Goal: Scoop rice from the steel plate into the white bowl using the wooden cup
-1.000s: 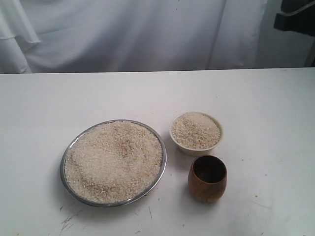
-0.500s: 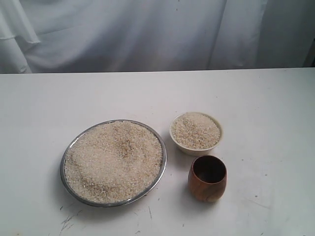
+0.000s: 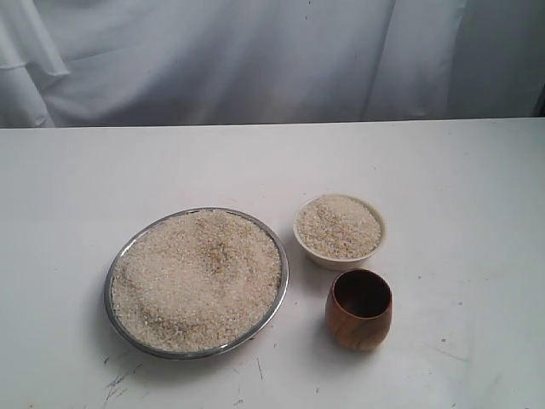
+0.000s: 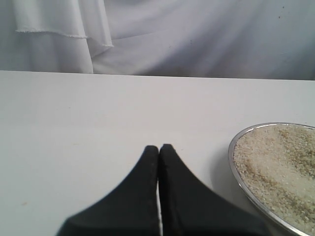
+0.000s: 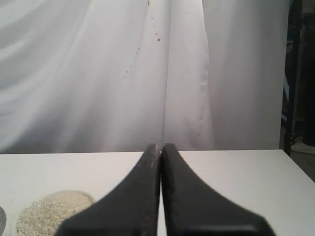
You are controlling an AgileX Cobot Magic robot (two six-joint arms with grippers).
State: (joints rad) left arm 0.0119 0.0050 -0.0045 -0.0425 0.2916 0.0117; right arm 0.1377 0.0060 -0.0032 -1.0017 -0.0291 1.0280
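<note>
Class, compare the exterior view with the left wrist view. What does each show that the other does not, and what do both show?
Only the exterior view: the white bowl, filled with rice, and the wooden cup standing upright near it. Only the left wrist view: the left gripper, its jaws shut with nothing between them. Both: the steel plate heaped with rice, the white table and the white curtain behind it.

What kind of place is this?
Probably a staged test bench, not a kitchen: plain white table, white cloth backdrop, with the steel plate, white bowl and wooden cup set out.
</note>
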